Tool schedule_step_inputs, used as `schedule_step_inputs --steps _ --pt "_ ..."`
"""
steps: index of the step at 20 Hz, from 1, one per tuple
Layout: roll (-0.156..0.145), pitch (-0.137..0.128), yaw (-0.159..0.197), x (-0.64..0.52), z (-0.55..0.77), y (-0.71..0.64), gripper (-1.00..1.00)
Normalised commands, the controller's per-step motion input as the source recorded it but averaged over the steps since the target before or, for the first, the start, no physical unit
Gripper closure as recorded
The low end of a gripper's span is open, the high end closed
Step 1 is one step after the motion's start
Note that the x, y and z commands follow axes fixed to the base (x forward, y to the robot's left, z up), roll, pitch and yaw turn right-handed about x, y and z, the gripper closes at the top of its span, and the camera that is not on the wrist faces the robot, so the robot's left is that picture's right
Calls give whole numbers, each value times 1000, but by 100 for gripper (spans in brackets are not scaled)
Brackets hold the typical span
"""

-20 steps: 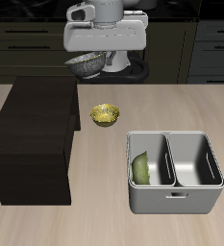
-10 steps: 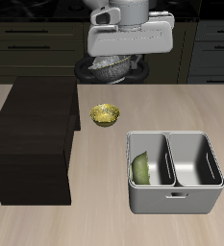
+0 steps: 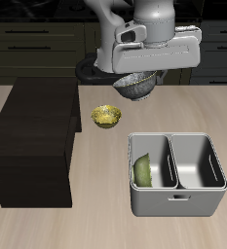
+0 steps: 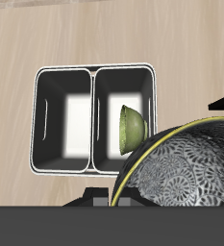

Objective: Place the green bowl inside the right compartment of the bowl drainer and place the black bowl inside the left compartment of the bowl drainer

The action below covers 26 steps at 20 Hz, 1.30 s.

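Behind the wooden table (image 3: 47, 229), the gripper (image 3: 139, 78) has carried the speckled silvery-grey black bowl (image 3: 137, 85), clamped, toward the grey two-well bowl drainer (image 3: 178, 202); no legible writing.

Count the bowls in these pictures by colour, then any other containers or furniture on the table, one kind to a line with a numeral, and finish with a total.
Green bowl, in the bowl drainer: 1
Black bowl, held up in the gripper: 1
Yellow-gold bowl, on the table: 1
Bowl drainer: 1
Dark cabinet block: 1
Total: 5
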Motion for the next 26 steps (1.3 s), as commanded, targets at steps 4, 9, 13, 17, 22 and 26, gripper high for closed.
schedule_step_inputs --steps 4,9,13,17,22,26 --pt "13 21 -37 185 -158 327 100" --pt "13 27 -11 99 -211 355 100" --pt "5 31 -34 31 -133 343 100" --pt "15 10 3 -19 -49 415 100" --pt "42 4 15 15 -62 419 100" --pt "0 4 7 68 -71 298 100"
